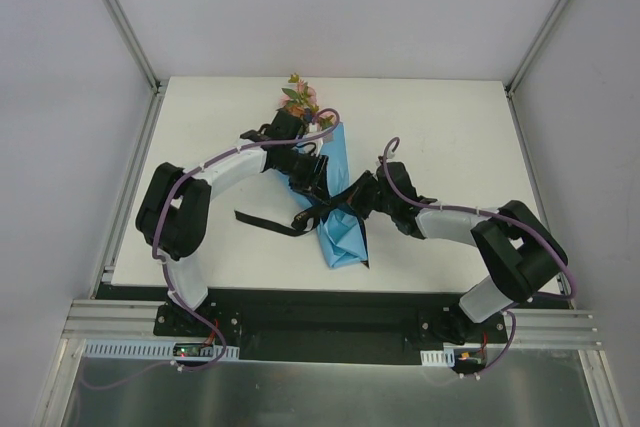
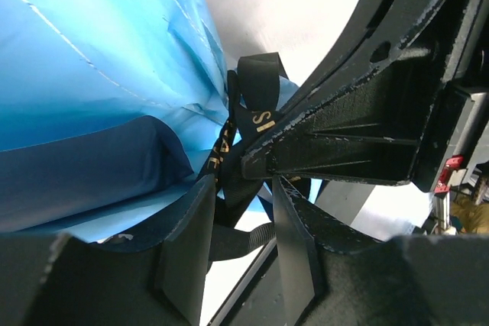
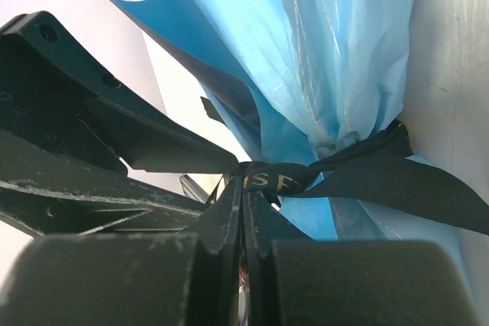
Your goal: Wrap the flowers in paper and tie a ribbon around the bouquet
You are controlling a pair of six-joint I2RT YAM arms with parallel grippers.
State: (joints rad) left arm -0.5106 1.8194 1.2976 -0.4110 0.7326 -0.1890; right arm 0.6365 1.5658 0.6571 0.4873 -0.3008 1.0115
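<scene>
The bouquet lies on the table: a light blue paper (image 1: pixel 336 152) cone with the flowers (image 1: pixel 298 97) at its far end. A black ribbon (image 1: pixel 268 223) is cinched around its waist, one tail trailing left. In the right wrist view the ribbon (image 3: pixel 367 173) pinches the paper (image 3: pixel 321 51), and my right gripper (image 3: pixel 243 181) is shut on the gold-lettered strand. My left gripper (image 2: pixel 243 185) stands open by the knot. A ribbon (image 2: pixel 256 93) strand crosses loosely between its fingers, beside the paper (image 2: pixel 92 59). Both grippers (image 1: pixel 312 185) (image 1: pixel 350 199) meet at the knot.
The white table (image 1: pixel 450 137) stands inside grey enclosure walls with aluminium posts (image 1: pixel 120 17) at the back corners. The arm bases sit on a black rail (image 1: pixel 320 322) at the near edge. Purple cables (image 1: pixel 390 162) loop above both arms.
</scene>
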